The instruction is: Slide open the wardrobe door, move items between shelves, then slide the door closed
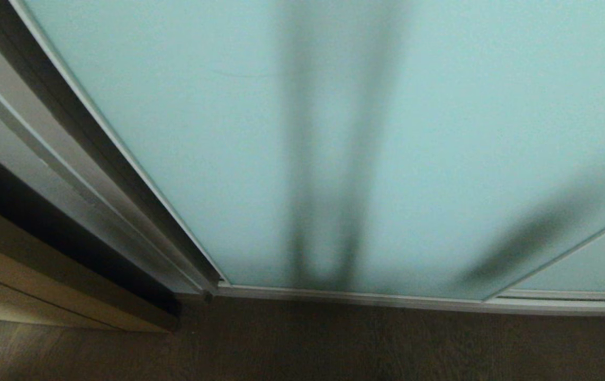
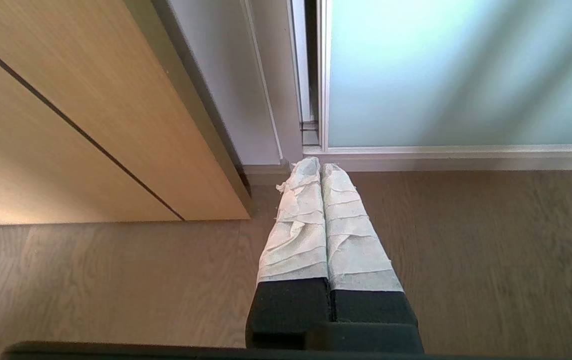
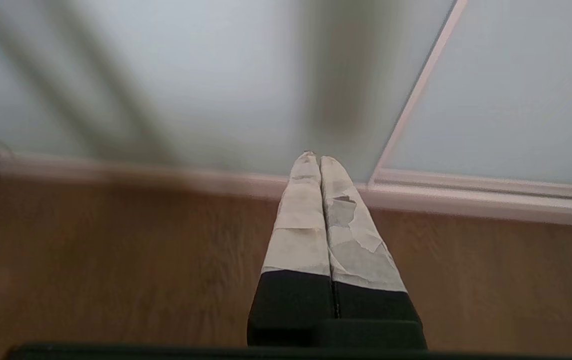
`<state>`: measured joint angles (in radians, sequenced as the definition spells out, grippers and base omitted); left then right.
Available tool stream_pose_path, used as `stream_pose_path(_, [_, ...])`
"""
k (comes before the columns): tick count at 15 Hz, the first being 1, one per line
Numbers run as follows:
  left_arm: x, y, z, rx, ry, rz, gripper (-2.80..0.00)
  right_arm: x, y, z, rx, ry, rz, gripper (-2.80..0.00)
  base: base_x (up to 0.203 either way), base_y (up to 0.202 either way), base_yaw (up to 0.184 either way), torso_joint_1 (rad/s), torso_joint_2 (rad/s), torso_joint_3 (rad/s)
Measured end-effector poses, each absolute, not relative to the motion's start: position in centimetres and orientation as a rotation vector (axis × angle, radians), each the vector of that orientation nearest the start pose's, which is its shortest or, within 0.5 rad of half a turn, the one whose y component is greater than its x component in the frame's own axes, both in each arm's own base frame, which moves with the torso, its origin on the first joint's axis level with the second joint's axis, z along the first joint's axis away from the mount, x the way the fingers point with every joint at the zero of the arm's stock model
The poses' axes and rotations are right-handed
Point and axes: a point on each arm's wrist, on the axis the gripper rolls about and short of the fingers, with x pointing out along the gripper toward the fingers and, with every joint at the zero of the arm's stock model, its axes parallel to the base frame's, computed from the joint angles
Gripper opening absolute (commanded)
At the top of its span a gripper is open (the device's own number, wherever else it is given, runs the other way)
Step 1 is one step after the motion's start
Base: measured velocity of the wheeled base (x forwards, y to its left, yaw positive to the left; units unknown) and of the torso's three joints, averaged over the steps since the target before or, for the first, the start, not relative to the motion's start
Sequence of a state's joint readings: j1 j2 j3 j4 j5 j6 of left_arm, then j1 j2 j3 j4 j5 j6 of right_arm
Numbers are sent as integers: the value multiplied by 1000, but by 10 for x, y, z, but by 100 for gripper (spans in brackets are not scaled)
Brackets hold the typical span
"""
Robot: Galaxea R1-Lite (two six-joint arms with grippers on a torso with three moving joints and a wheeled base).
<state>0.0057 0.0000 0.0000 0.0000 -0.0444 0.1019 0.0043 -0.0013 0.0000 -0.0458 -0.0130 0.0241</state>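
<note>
A: What does the head view show?

B: The sliding wardrobe door (image 1: 387, 132), a tall panel of frosted pale aqua-green glass in a thin brushed-silver frame, fills most of it, closed. Its top is cut off. Soft dark bands lie on the glass, too blurred to say what throws them. A second frosted panel (image 1: 593, 264) shows at the lower right corner, only a sliver of it. Left of the door run the silver frame rails (image 1: 69, 174), then a light wooden cabinet side (image 1: 27, 275), also cut off. The brown wood-grain floor (image 1: 334, 344) lies along the bottom. Neither arm appears, and the shelves are hidden behind the glass.

A: And the left wrist view?

B: The left gripper (image 2: 321, 167) hangs low over the floor (image 2: 491, 260), its two fingers (image 2: 298, 225), wrapped in creased white tape over black bases, pressed together with nothing between them. The tips point at the door's bottom left corner, near the frame but apart from it. The door (image 2: 441, 75) stands just beyond; the pale wooden cabinet (image 2: 90, 125) is beside it, with a dark seam across its face.

A: The right wrist view?

B: It is smeared. The right gripper (image 3: 320, 160), with the same taped fingers (image 3: 301, 225), is closed and empty too, above the floor (image 3: 115, 260). It points at the bottom rail where the door (image 3: 190, 75) meets the second panel (image 3: 516, 100). Whether the tips touch the rail cannot be told.
</note>
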Motion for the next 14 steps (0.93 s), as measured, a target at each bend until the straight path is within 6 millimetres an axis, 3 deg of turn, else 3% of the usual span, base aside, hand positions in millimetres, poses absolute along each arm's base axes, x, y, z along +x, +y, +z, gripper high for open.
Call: stream_pose_path(14, [-23, -1, 75, 101, -2, -38, -280, -23, 0, 75, 2, 0, -4, -280, 0, 0, 0, 0, 0, 0])
